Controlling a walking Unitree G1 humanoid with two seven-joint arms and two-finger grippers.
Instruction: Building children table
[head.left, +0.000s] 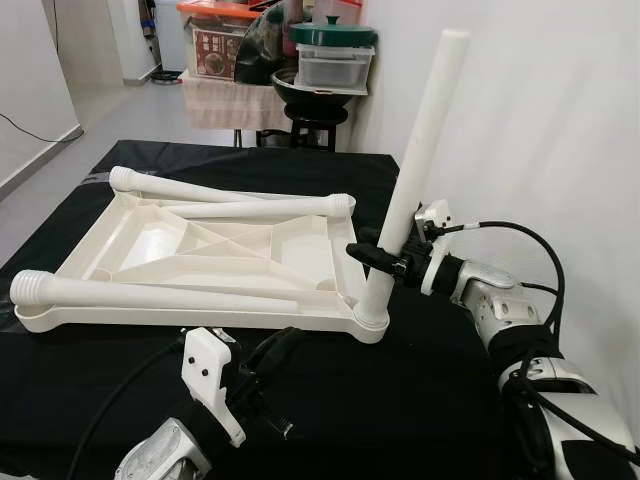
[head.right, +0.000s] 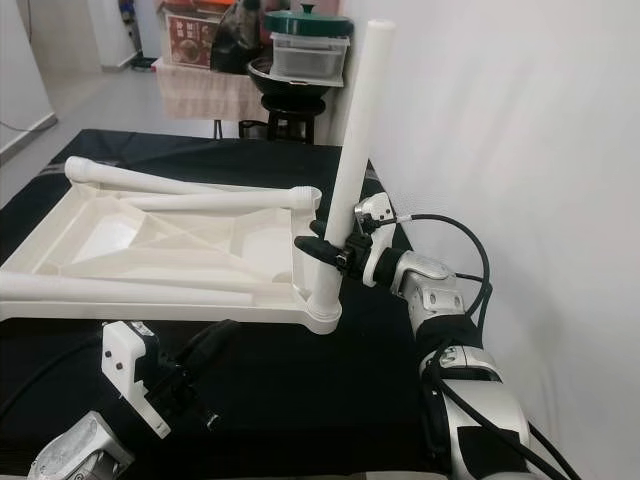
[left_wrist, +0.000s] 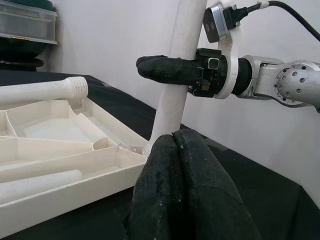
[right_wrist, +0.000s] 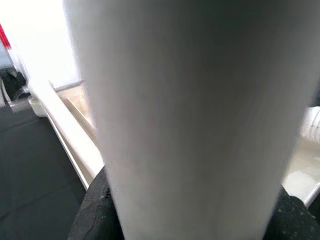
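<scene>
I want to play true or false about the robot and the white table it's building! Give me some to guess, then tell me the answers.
1. The right end effector grips the standing table leg. True.
2. The tabletop lies upside down on a black cloth. True.
3. All four legs stand upright. False: one stands at a corner; three loose legs lie across the tabletop.
4. The left end effector holds a leg. False: its fingers are shut on nothing, near the tabletop's edge.
5. The green-lidded container sits on the tabletop. False: it sits on a stool behind.
</scene>
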